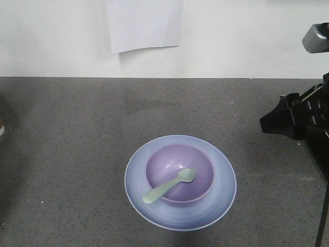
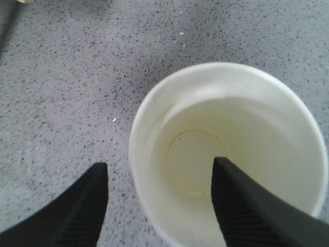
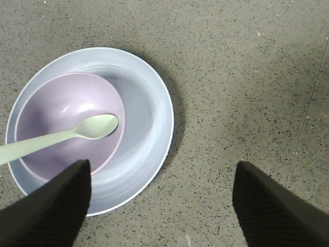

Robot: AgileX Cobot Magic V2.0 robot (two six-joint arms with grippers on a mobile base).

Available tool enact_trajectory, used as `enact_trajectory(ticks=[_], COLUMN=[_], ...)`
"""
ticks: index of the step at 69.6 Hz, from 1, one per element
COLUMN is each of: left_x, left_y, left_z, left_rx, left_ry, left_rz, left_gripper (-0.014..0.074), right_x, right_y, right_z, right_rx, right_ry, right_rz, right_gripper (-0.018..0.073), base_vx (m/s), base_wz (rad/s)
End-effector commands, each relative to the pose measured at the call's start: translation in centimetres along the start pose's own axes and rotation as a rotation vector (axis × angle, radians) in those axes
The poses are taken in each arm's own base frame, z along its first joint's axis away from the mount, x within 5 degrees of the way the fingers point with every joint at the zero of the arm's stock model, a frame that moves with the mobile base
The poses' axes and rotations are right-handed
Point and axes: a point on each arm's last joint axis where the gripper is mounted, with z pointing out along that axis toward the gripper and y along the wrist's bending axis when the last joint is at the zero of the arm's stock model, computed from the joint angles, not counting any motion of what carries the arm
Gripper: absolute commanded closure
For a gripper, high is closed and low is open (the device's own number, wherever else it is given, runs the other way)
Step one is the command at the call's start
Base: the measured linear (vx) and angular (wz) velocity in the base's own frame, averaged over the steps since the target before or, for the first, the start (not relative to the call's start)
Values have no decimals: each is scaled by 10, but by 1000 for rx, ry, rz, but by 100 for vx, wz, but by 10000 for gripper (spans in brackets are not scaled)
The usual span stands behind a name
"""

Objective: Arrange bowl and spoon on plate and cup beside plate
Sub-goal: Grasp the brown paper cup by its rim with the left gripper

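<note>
With one finger (image 2: 241,206) inside the cup (image 2: 226,149) and one outside, the left gripper (image 2: 159,206) straddles its wall, jaws apart; a careless squeeze may crumple or tip it.

Open counter (image 1: 77,128) around plate (image 1: 221,200); cup (image 2: 226,154) far left.

We saw soft, even overhead light; the plate (image 3: 154,98) cast a faint shadow rightward on the desk (image 3: 247,77), the cup (image 2: 226,154) looked blurred and washed-out, and the bowl (image 1: 180,172) showed small glints
</note>
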Motion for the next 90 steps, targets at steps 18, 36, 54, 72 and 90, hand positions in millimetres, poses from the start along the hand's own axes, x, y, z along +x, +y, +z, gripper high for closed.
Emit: enact_trajectory(ticks=[18,36,54,72,90], left_x=[-16,-16,-15,-9,9], left_y=[0,0,0,-8,-30], left_z=[-14,-14,-18,-58,-117], left_rx=[21,21,21,143,420], left_ry=[-134,-138,-136,-132,-116], left_rz=[-59,-58,-55,-9,84], left_gripper=[194,503,604,604,604], right_x=[-8,-8,-8,-8,-8], right_y=[1,1,1,1,2], right_z=[-13,-13,-13,-13,-13], right_rx=[4,4,5,5,3], right_ry=[-92,-95,-97,-96,-97], right_rz=[-3,-2,0,1,1], right_gripper=[3,3,3,3,3], base_vx=[0,0,0,0,0], base_wz=[0,0,0,0,0])
